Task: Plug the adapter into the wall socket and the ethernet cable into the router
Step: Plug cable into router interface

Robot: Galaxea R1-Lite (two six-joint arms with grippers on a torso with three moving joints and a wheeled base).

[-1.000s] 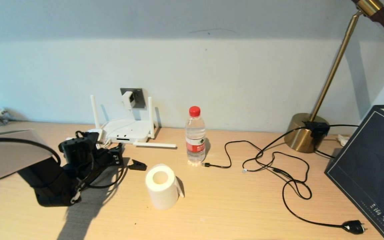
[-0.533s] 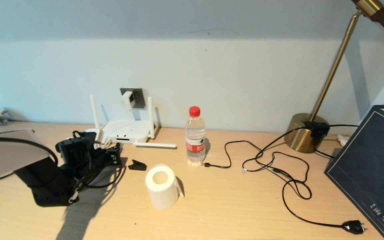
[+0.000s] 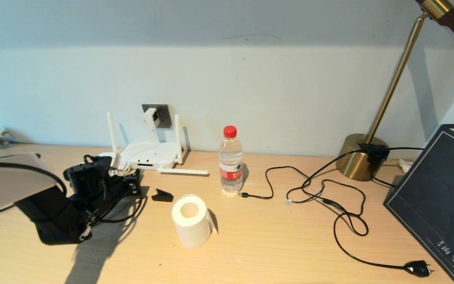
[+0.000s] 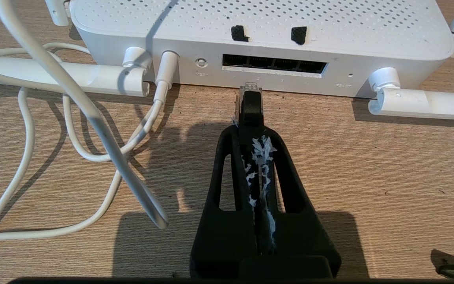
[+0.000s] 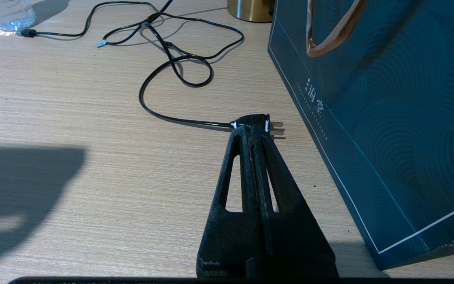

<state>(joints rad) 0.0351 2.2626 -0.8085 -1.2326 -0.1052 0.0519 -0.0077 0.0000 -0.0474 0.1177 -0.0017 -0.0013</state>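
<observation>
The white router [image 3: 148, 154] sits against the wall under the grey wall socket [image 3: 163, 115], and the white adapter [image 3: 151, 117] is in that socket. My left gripper [image 4: 250, 132] is shut on the ethernet cable [image 4: 250, 108], low over the desk. The cable's clear connector [image 4: 250, 87] points at the router's dark ports [image 4: 274, 65] and stops just short of them, outside the row. In the head view the left gripper [image 3: 134, 184] is left-front of the router. The right gripper [image 5: 252, 132] is shut and holds nothing, its tips near a black plug [image 5: 255, 119].
White cords [image 4: 93, 118] loop on the desk beside the router. A water bottle [image 3: 230, 161], a paper roll [image 3: 190, 219] and a small black clip [image 3: 162, 195] stand mid-desk. A thin black cord [image 3: 345, 221], a brass lamp base [image 3: 361, 157] and a dark blue bag [image 3: 440, 197] are at the right.
My left arm has shifted slightly to the left, carrying the ethernet cable. Everything else stays put.
</observation>
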